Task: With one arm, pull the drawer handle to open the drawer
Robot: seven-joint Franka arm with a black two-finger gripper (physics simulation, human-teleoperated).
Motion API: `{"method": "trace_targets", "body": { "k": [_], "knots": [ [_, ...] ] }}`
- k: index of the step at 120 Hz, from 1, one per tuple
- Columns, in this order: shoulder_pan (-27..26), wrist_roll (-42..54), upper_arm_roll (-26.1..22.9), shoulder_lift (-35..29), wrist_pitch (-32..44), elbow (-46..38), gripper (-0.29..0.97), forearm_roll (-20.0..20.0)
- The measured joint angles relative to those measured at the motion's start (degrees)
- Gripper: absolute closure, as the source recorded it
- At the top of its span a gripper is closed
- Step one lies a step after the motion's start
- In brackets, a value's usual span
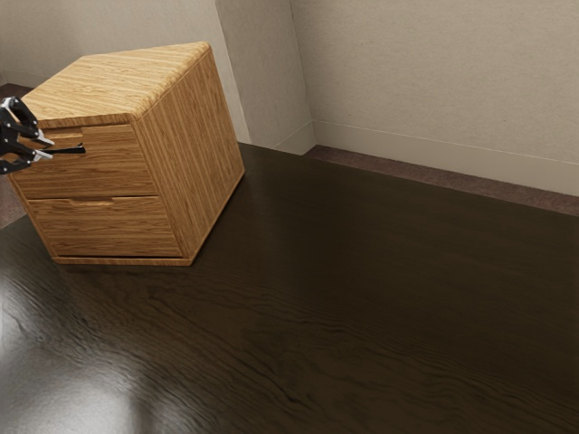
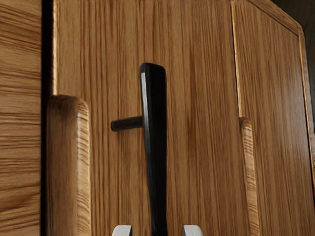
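A wooden cabinet (image 1: pixel 181 136) with two drawers stands on the dark table at the exterior view's left. A thin black bar handle (image 1: pixel 71 149) sticks out from the top drawer (image 1: pixel 99 167). My gripper (image 1: pixel 43 146) is at the exterior view's far left edge, open, with one finger above the bar's end and one below it. In the wrist view the black handle (image 2: pixel 153 147) runs straight toward the hand on a short stem. It passes between my two pale fingertips (image 2: pixel 121 230), with a gap on each side. The top drawer's front looks flush with the cabinet.
The lower drawer (image 1: pixel 109 226) has a wooden lip pull (image 1: pixel 90 204). The dark glossy table (image 1: pixel 362 316) stretches toward the exterior view's right and front. Beige walls and a corner pillar (image 1: pixel 262 72) stand behind the cabinet.
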Motion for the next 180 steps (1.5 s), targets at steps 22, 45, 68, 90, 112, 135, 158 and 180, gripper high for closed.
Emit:
{"method": "trace_targets", "body": {
  "k": [22,45,68,90,112,135,158,180],
  "knots": [
    [-0.42,-0.25,0.0,0.01,-0.21,-0.02,0.64,0.05],
    [-0.5,-0.44,0.08,0.03,-0.29,-0.27,0.64,0.06],
    [-0.54,-0.6,0.5,0.04,-0.29,-0.45,0.64,0.06],
    [-0.55,-0.81,0.52,-0.02,-0.21,-0.46,0.65,0.72],
    [-0.45,-0.95,0.51,-0.03,-0.02,-0.83,0.68,0.9],
    [-0.11,-1.04,0.37,-0.1,-0.22,-1.4,0.69,0.94],
    [1.63,-1.14,-1.33,-0.11,-0.98,-2.5,0.71,0.96],
    [5.37,-1.2,-4.95,-0.19,-1.63,-4.18,0.73,0.99]
  ]
}}
